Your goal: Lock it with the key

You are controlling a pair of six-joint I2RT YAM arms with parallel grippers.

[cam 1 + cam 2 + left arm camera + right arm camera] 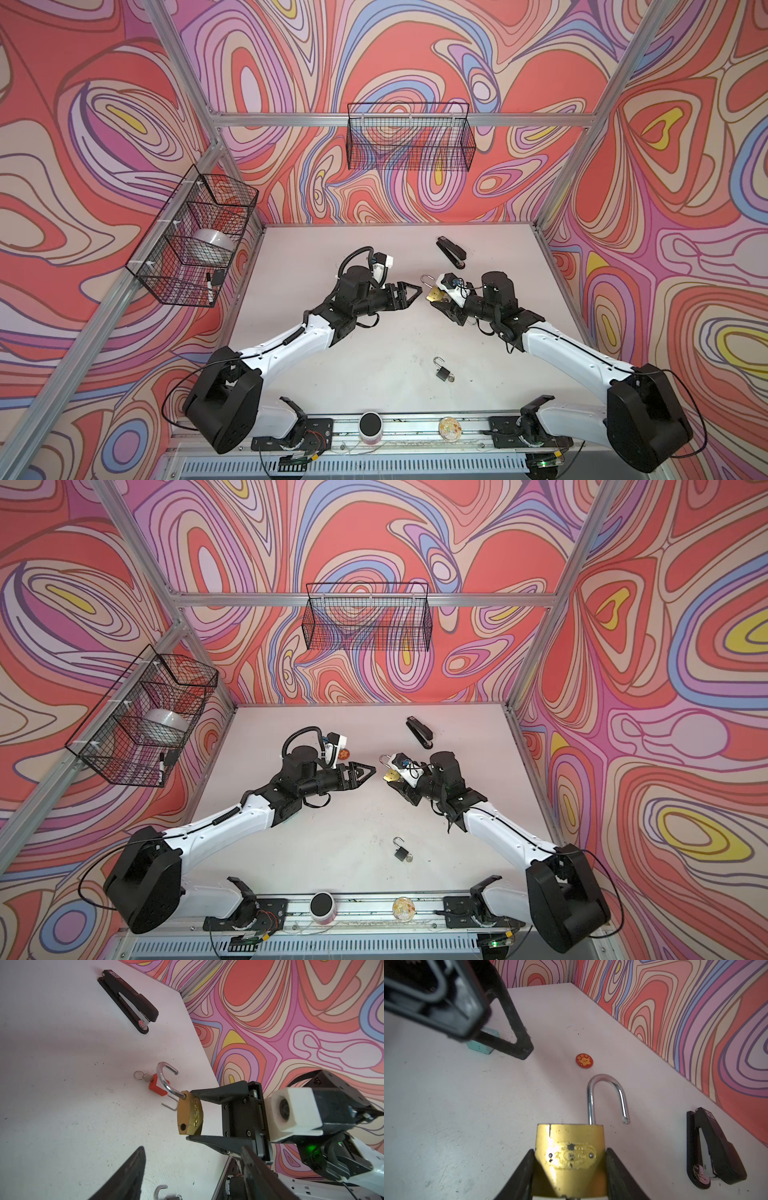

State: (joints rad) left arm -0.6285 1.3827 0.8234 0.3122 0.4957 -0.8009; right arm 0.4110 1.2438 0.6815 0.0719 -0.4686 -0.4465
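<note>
— Right gripper [189, 1114]: what is held by it?

— A brass padlock [569, 1140] is clamped between its jaws, which are pressed against the two narrow sides of the body. The padlock seems to be held up off the desk [374, 353], near the middle of it.

— Is anything locked yet?

— No. The shackle [607, 1093] is seen raised and swung aside, with its free end out of the body and the empty hole on top left showing. The locking itself is judged not yet begun.

— And the key?

— No key can be made out at the brass padlock, because its underside is hidden by the gripper. A key on a ring [143, 1077] is seen stuck in an orange padlock [156, 1085] lying on the desk just beyond. A small black padlock [443, 373], also unlatched, lies nearer the front.

— What is done by the left gripper [415, 296]?

— Nothing is held by it. Its fingers [128, 1172] are spread apart and pointed at the brass padlock, close to it but not touching.

— What is left, then?

— By this reading, nearly everything. The shackle is to be turned back over its hole and pushed home, and a key is to be fetched and turned if needed.
</note>
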